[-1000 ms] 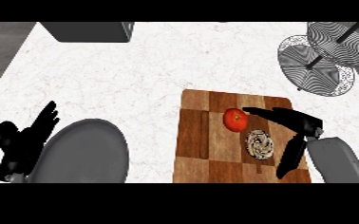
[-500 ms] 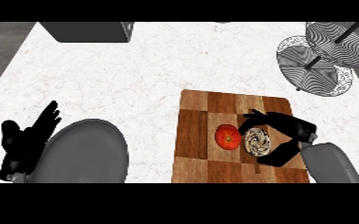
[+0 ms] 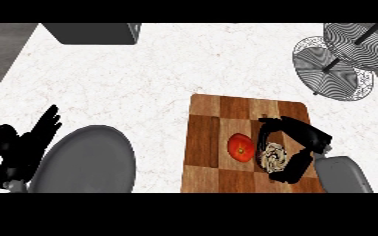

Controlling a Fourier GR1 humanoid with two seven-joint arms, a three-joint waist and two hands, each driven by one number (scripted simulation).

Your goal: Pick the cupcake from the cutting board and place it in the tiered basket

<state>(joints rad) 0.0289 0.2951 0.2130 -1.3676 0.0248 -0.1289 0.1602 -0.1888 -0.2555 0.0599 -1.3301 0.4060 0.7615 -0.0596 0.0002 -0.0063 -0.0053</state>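
- Head view: brown chequered wood of the cutting board (image 3: pixel 221 150) is seen lower right of centre, on a pale speckled counter (image 3: pixel 148 80).
- The cupcake (image 3: pixel 274 156), swirled white and dark on top, is seen on the board's right half, towards the near edge.
- The right hand (image 3: pixel 299 140) is wrapped round the cupcake: fingers (image 3: pixel 267 127) are curled over its far side and down its left, thumb is curved round its near side. The cupcake's top is left showing in the middle.
- Whether the cupcake is lifted off the board or resting on it can't be told.
- A red tomato (image 3: pixel 241 147) is seen on the board just left of the cupcake, beside the curled fingers; touching or not can't be made out.
- The right forearm (image 3: pixel 343 175) is seen entering from the lower right edge, grey.
- The tiered basket (image 3: pixel 336 65) is found at the top right corner, wire mesh, two round tiers and dark posts, well apart from the board and hand.
- The left hand (image 3: pixel 29 145) is shown at the far left edge, fingers straight and spread, nothing held, resting beside a large round grey plate-like object (image 3: pixel 88 160).
- A dark grey box (image 3: pixel 92 32) is noted at the counter's far edge, upper left.
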